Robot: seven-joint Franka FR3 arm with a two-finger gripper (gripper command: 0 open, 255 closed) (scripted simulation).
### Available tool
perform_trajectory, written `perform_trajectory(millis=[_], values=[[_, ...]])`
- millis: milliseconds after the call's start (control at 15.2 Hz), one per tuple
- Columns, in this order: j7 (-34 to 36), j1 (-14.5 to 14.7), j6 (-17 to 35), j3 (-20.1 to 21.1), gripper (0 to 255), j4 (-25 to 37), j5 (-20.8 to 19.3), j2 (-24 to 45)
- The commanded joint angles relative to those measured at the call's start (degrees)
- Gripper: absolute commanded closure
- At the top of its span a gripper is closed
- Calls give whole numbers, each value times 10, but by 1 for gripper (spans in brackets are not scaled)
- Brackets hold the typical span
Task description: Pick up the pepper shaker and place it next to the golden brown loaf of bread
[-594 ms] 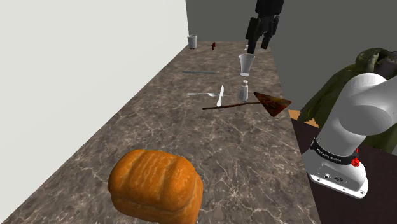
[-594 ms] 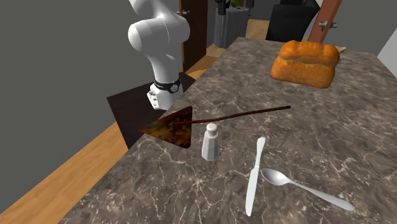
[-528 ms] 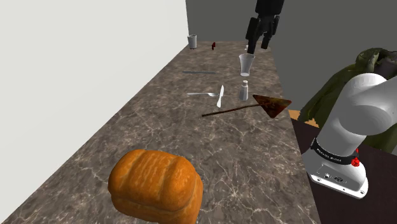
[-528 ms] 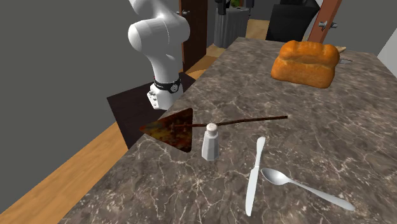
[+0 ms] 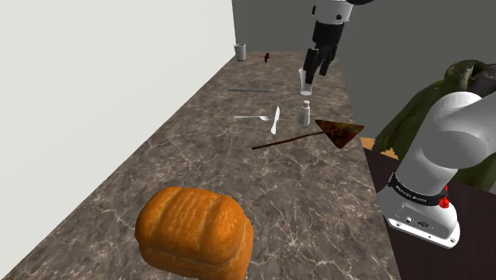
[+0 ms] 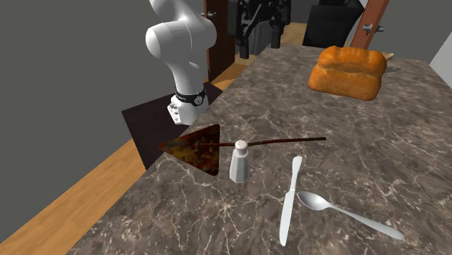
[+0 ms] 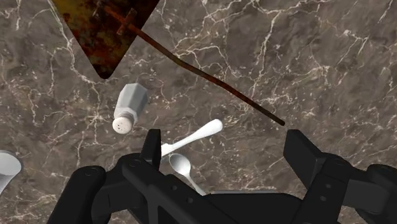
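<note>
Loaf (image 5: 195, 232): golden brown, low at the shoulder view's left on the marbled brown counter (image 5: 199, 151), well apart from the rest.
Spoon (image 5: 253, 118) and knife (image 5: 275, 119): white, side by side mid-counter, just left of the shaker.
Pepper shaker (image 5: 304, 113): pale, upright, untouched, between the knife and the trowel's blade.
Cup (image 5: 308, 79): clear, just behind the shaker, partly masked by the gripper.
Gripper (image 5: 316, 64): black, fingers spread wide with nothing between them, hanging above the counter; in the wrist view, shaker off beside one finger, not between the pair.
Rusty trowel (image 5: 340, 131): triangular blade at the counter's edge right of the shaker, thin handle running back toward the knife.
Hard to make out: small cup (image 5: 240, 52) and red object (image 5: 267, 57) at the far end; green shape (image 5: 465, 79) cut off at the right edge.
Since half a second ago: gripper lower, now entering the second exterior view's top; trowel's handle tip sank slightly toward the counter.
</note>
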Motion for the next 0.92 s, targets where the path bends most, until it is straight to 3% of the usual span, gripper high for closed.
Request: perform_trajectory(millis=[0, 792, 858], values=[[-20, -5, 43, -10, 0, -23, -14, 15], [-127, -41, 294, -77, 0, -56, -85, 198], [-129, -42, 297, -79, 0, -55, -86, 202]])
